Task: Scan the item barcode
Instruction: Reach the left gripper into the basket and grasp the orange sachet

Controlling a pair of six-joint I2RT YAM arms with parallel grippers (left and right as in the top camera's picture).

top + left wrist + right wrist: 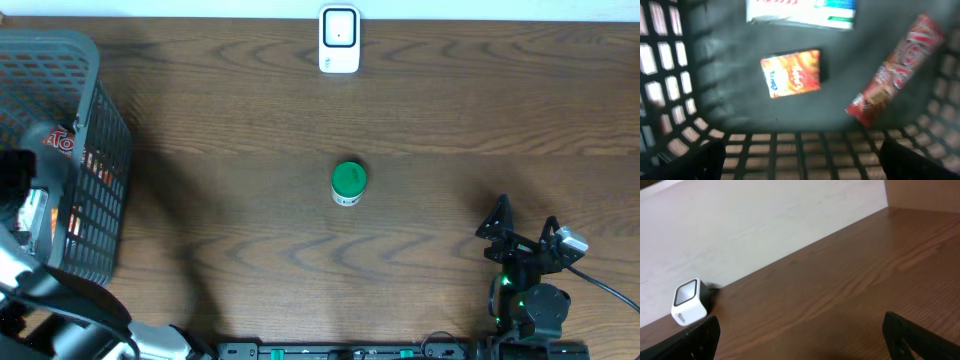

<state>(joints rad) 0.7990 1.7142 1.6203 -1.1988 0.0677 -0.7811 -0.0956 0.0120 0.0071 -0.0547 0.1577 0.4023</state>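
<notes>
The white barcode scanner (pixel 339 40) stands at the table's far edge, and the right wrist view shows the scanner (pixel 689 302) at lower left. A small container with a green lid (pixel 348 183) stands mid-table. My left gripper (pixel 802 165) hangs open inside the dark mesh basket (pixel 95 150), above an orange box (pixel 791 72), a long red packet (pixel 895 70) and a white-and-blue pack (pixel 801 12), holding nothing. My right gripper (pixel 522 225) rests open and empty at the near right, pointing towards the far edge, right of the scanner.
The basket fills the table's left side, and its mesh wall (pixel 805 150) runs just below my left fingertips. My left arm (pixel 20 175) reaches over the basket's near rim. Bare wood lies between the green-lidded container and my right gripper.
</notes>
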